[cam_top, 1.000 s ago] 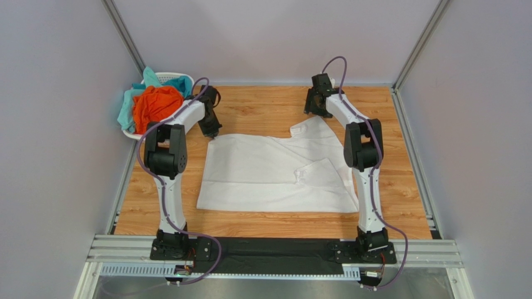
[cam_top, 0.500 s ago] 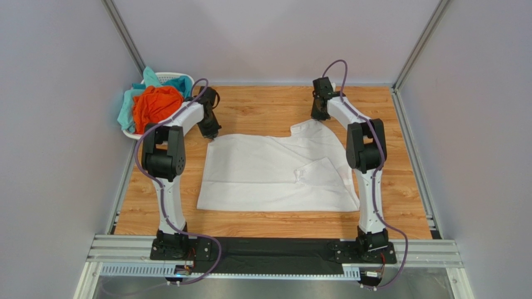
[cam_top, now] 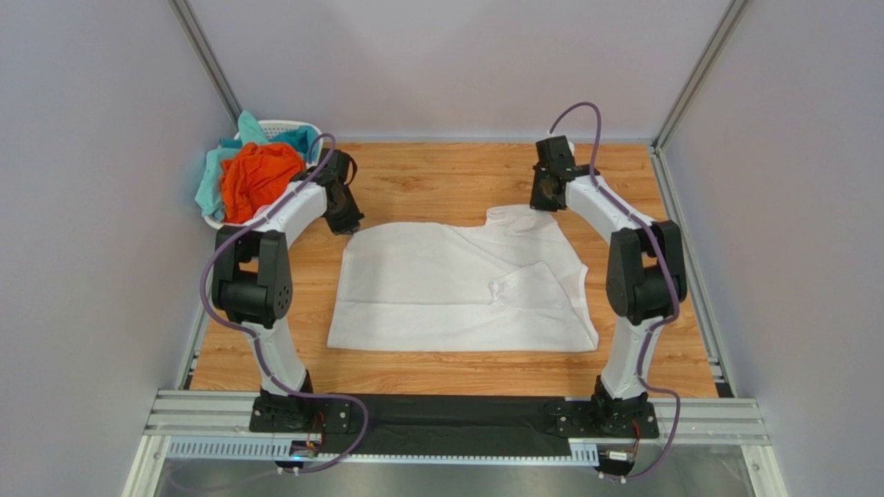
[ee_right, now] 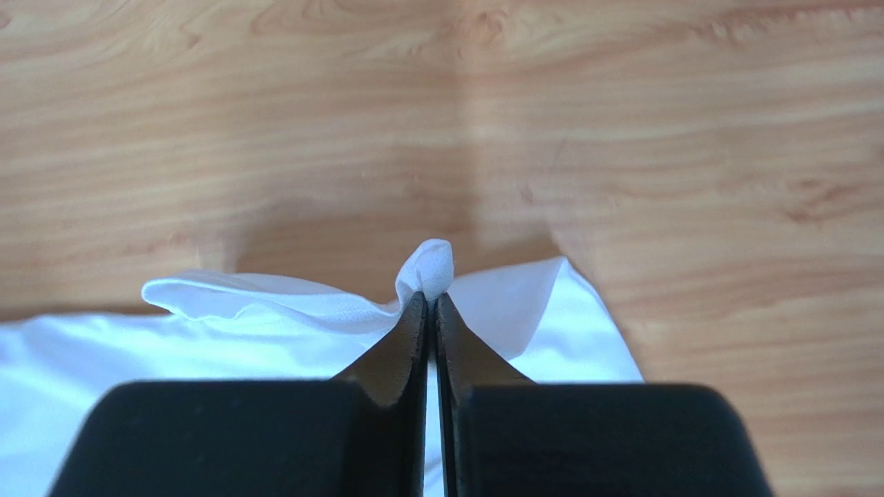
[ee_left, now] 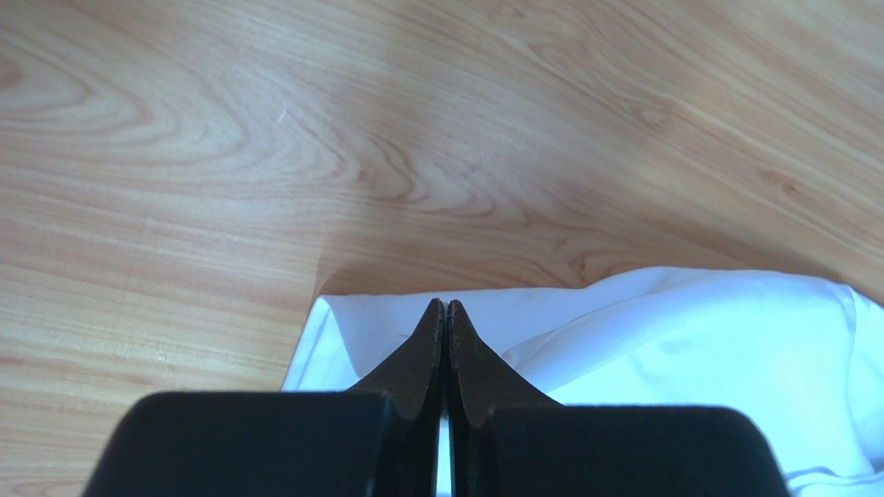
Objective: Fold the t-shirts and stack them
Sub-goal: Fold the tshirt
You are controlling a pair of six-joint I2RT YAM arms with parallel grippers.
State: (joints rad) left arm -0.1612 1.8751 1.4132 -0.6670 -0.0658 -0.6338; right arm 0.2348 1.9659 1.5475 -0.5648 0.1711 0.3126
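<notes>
Now, with both jaws clenched on the far corners of the white t-shirt (cam_top: 457, 285), spread on the table (cam_top: 436, 176): raise left gripper (ee_left: 446, 307) and right gripper (ee_right: 429, 300) together, level, keeping that edge taut while carrying it nearward.

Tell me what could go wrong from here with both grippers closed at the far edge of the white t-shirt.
The right gripper pinches only a small tuft of the white t-shirt, so it may slip free in a lift. The left gripper is shut at the far-left corner, but cloth between its fingers is not clearly visible; it could rise empty. The folded-over flap may get trapped as a crease.
</notes>
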